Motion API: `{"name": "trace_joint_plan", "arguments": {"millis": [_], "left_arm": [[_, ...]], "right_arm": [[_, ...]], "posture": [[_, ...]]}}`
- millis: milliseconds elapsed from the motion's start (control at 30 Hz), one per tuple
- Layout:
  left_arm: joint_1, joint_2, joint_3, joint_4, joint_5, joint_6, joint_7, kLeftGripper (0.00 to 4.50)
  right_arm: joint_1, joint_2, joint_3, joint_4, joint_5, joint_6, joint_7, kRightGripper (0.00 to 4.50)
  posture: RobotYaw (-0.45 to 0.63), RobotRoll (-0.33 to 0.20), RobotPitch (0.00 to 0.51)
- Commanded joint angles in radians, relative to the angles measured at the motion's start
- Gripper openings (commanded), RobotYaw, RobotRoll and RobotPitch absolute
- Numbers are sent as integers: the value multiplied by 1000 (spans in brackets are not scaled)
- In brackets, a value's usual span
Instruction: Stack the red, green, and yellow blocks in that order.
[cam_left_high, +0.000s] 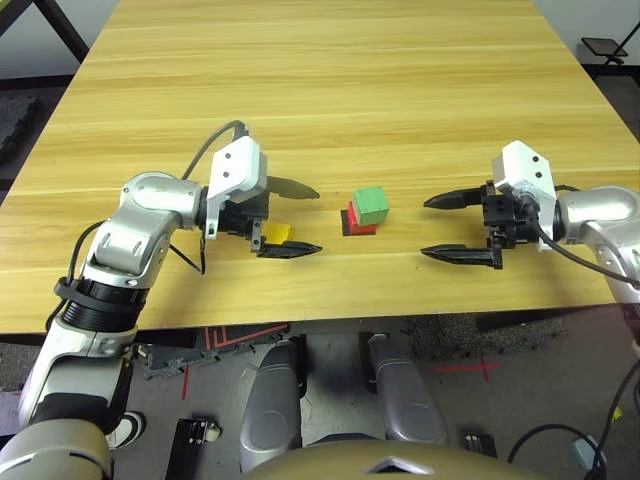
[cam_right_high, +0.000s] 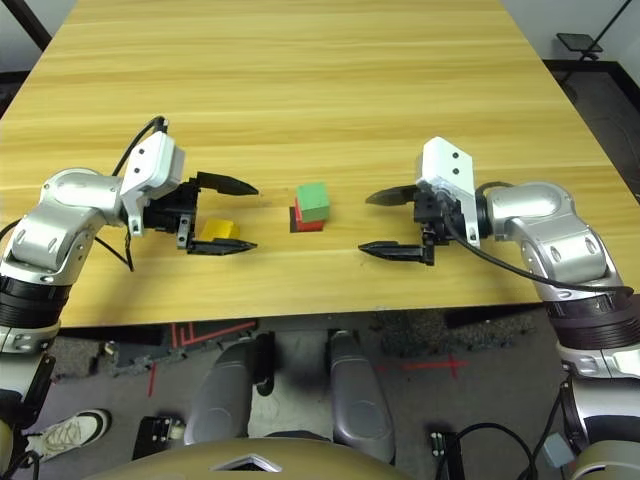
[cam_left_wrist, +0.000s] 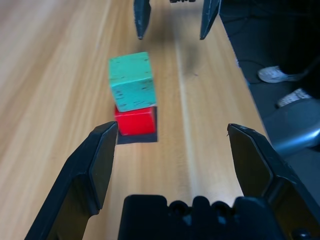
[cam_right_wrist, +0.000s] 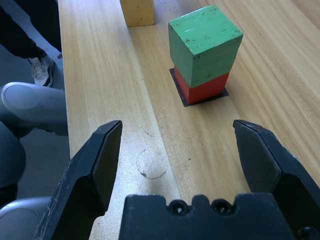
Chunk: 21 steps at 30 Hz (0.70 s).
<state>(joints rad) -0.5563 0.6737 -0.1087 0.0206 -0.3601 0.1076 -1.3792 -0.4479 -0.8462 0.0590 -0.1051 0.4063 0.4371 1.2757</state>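
Black right gripper (cam_right_wrist: 177, 122), scuffed green block (cam_right_wrist: 205, 45)

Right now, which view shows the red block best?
The right wrist view: two sides of the red block show there, under the green block and on the black patch. The left wrist view shows mainly one side; both eye views show it small, partly covered by green.

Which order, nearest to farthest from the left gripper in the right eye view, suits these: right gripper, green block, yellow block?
1. Yellow block: left side, close by the left gripper.
2. Green block: between the grippers, on the red block.
3. Right gripper: right side, beyond the stack.
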Motion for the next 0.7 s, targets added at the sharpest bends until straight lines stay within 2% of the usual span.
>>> {"name": "trace_joint_plan", "arguments": {"millis": [33, 200, 700], "left_arm": [[22, -7, 13, 100, 6, -187, -83, 4454], [32, 8, -20, 248, 84, -460, -154, 4454], [-52, -5, -48, 491, 137, -595, -199, 4454]], "right_arm": [[-14, 2, 12, 19, -6, -11, 12, 4500], [-20, 6, 14, 23, -7, -11, 10, 4500], [-22, 4, 14, 20, -8, -9, 10, 4500]], "posture": [[304, 11, 192], [299, 9, 190], [294, 4, 194]]}}
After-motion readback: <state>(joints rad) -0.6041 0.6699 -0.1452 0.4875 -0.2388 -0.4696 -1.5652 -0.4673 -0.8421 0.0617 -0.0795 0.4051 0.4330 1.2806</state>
